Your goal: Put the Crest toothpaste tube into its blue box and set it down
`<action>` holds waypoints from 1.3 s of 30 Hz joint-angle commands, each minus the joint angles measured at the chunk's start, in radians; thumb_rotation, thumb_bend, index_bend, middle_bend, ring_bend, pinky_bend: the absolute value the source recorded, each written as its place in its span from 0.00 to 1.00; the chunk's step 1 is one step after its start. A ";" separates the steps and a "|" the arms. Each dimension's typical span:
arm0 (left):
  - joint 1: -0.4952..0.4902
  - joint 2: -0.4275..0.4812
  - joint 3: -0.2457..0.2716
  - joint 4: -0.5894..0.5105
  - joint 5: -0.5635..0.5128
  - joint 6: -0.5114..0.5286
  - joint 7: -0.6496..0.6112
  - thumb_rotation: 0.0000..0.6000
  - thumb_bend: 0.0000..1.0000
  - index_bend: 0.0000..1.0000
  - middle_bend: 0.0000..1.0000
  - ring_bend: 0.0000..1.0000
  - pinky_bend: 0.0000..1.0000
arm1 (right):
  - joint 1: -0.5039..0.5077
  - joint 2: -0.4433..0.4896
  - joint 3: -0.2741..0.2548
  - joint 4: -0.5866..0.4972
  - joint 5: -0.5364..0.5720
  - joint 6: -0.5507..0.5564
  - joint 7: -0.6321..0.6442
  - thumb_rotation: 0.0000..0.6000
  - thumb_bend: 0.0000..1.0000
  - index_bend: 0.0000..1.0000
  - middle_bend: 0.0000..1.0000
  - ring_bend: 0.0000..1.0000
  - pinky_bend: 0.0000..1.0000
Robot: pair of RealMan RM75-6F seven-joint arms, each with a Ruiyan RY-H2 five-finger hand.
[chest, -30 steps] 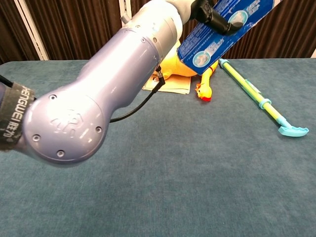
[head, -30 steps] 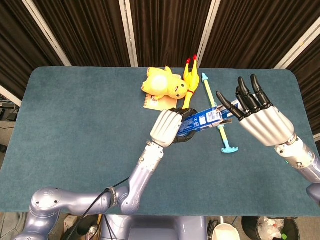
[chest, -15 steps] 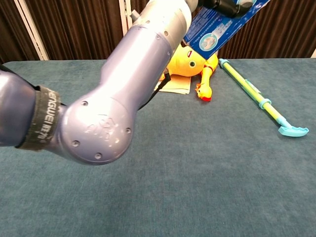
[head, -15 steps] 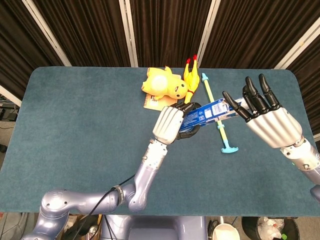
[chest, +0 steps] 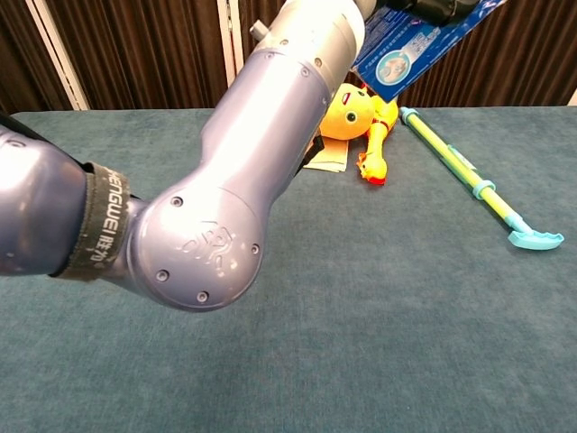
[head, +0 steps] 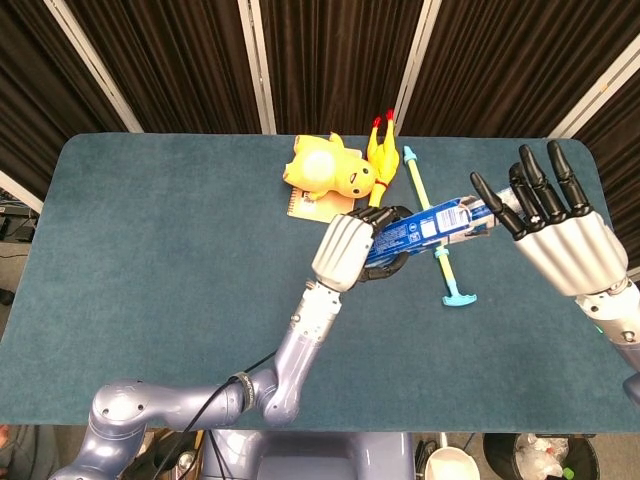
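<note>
Left hand [head: 345, 252] grips the blue box [head: 425, 228] aloft; right hand [head: 555, 235] is spread, holding nothing, fingertips at the box's far end — the tube isn't visible; keep the box steady, descend level.

Head view: high, looking down. Chest view: low, near; both share table [head: 150, 240].

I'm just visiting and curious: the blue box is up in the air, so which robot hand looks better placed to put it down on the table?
Probably the left robot hand: it grips the box by its left end. The right robot hand only has spread fingertips at the box's far end.
</note>
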 commanded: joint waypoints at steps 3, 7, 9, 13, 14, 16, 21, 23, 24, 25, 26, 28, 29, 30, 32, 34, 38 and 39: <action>-0.015 -0.013 -0.012 0.016 -0.003 -0.001 -0.009 1.00 0.39 0.32 0.49 0.46 0.52 | 0.005 0.022 0.008 -0.017 -0.014 0.009 0.006 1.00 0.25 0.00 0.41 0.18 0.23; -0.023 -0.032 -0.016 0.038 -0.015 -0.003 -0.012 1.00 0.39 0.32 0.49 0.46 0.52 | -0.002 0.041 0.017 -0.030 -0.003 0.018 0.021 1.00 0.25 0.00 0.41 0.18 0.23; -0.024 -0.037 -0.014 0.047 -0.016 -0.003 -0.017 1.00 0.39 0.31 0.49 0.45 0.51 | -0.006 0.044 0.019 -0.032 0.003 0.021 0.028 1.00 0.25 0.00 0.41 0.18 0.23; -0.021 -0.042 -0.010 0.055 -0.015 -0.001 -0.025 1.00 0.39 0.28 0.46 0.42 0.48 | -0.015 0.043 0.008 -0.022 0.003 0.016 0.031 1.00 0.25 0.00 0.41 0.18 0.23; -0.021 -0.043 -0.009 0.056 -0.015 0.000 -0.028 1.00 0.39 0.28 0.46 0.42 0.48 | -0.017 0.041 0.006 -0.018 0.002 0.016 0.032 1.00 0.25 0.00 0.41 0.18 0.23; -0.019 -0.044 -0.008 0.057 -0.013 0.002 -0.034 1.00 0.39 0.27 0.46 0.42 0.48 | -0.019 0.036 0.004 -0.018 0.004 0.017 0.036 1.00 0.25 0.00 0.41 0.18 0.23; -0.017 -0.046 -0.006 0.057 -0.003 0.012 -0.051 1.00 0.39 0.27 0.46 0.42 0.48 | -0.017 0.031 0.003 -0.018 0.001 0.014 0.033 1.00 0.25 0.00 0.41 0.18 0.23; -0.017 -0.047 -0.005 0.057 0.006 0.019 -0.065 1.00 0.39 0.27 0.46 0.42 0.48 | -0.019 0.032 -0.001 -0.018 -0.001 0.008 0.030 1.00 0.25 0.00 0.41 0.18 0.23; -0.019 -0.048 -0.005 0.059 0.011 0.023 -0.073 1.00 0.39 0.27 0.45 0.41 0.48 | -0.019 0.033 -0.004 -0.019 -0.005 0.007 0.030 1.00 0.25 0.00 0.41 0.18 0.23; -0.020 -0.050 -0.004 0.060 0.015 0.025 -0.078 1.00 0.39 0.27 0.45 0.41 0.48 | -0.020 0.033 -0.004 -0.022 -0.006 0.009 0.033 1.00 0.25 0.00 0.41 0.18 0.23; -0.020 -0.051 -0.003 0.062 0.018 0.026 -0.082 1.00 0.39 0.26 0.45 0.41 0.48 | -0.021 0.033 -0.004 -0.024 -0.006 0.011 0.035 1.00 0.25 0.00 0.41 0.18 0.23; -0.020 -0.053 0.001 0.064 0.023 0.028 -0.088 1.00 0.39 0.26 0.45 0.41 0.48 | -0.022 0.032 -0.001 -0.027 -0.002 0.013 0.037 1.00 0.25 0.00 0.41 0.18 0.22; -0.020 -0.054 0.003 0.066 0.025 0.029 -0.092 1.00 0.39 0.26 0.45 0.41 0.48 | -0.022 0.032 0.001 -0.031 0.002 0.014 0.040 1.00 0.25 0.00 0.41 0.18 0.22; -0.019 -0.056 0.003 0.067 0.026 0.031 -0.097 1.00 0.39 0.26 0.45 0.41 0.48 | -0.022 0.033 0.005 -0.034 0.005 0.016 0.044 1.00 0.25 0.00 0.41 0.18 0.22; -0.017 -0.059 0.004 0.068 0.028 0.035 -0.107 1.00 0.39 0.26 0.44 0.41 0.48 | -0.020 0.036 0.013 -0.043 0.013 0.019 0.049 1.00 0.25 0.00 0.41 0.18 0.21; -0.017 -0.060 0.004 0.071 0.031 0.038 -0.111 1.00 0.40 0.26 0.44 0.40 0.48 | -0.020 0.040 0.017 -0.049 0.017 0.019 0.053 1.00 0.25 0.00 0.41 0.18 0.20; -0.017 -0.064 0.001 0.074 0.040 0.048 -0.131 1.00 0.40 0.25 0.44 0.40 0.48 | -0.025 0.047 0.011 -0.049 0.019 0.009 0.054 1.00 0.25 0.00 0.40 0.18 0.18; -0.018 -0.065 0.002 0.075 0.045 0.051 -0.138 1.00 0.40 0.25 0.44 0.40 0.48 | -0.028 0.046 0.010 -0.049 0.022 0.007 0.054 1.00 0.25 0.00 0.40 0.18 0.18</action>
